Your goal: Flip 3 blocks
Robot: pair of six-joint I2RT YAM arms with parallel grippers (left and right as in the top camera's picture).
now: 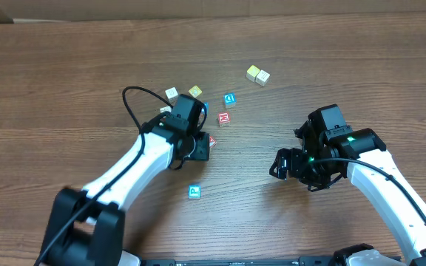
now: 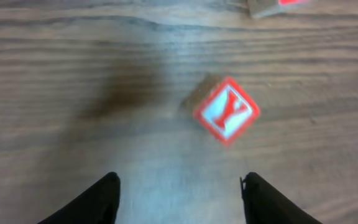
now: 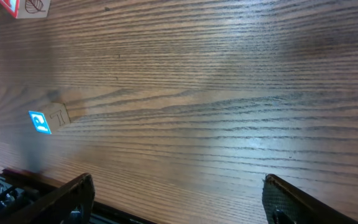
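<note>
Left tool (image 2: 179, 190) parted moderately, gripping nothing, low over the desk (image 2: 55, 50). Just beyond its fingertips, untouched: red Y block (image 2: 227, 109), corner-on and slightly blurred. Farther out, near it: red M block (image 1: 224, 118). Right tool (image 3: 179, 196) spread wide, empty. Blue P block (image 3: 40, 121) well apart from it, off to one side.

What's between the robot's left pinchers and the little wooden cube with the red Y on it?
Nothing, only bare brown wooden table. The left wrist view shows the left gripper open, with the red Y wooden cube just ahead, untouched.
</note>
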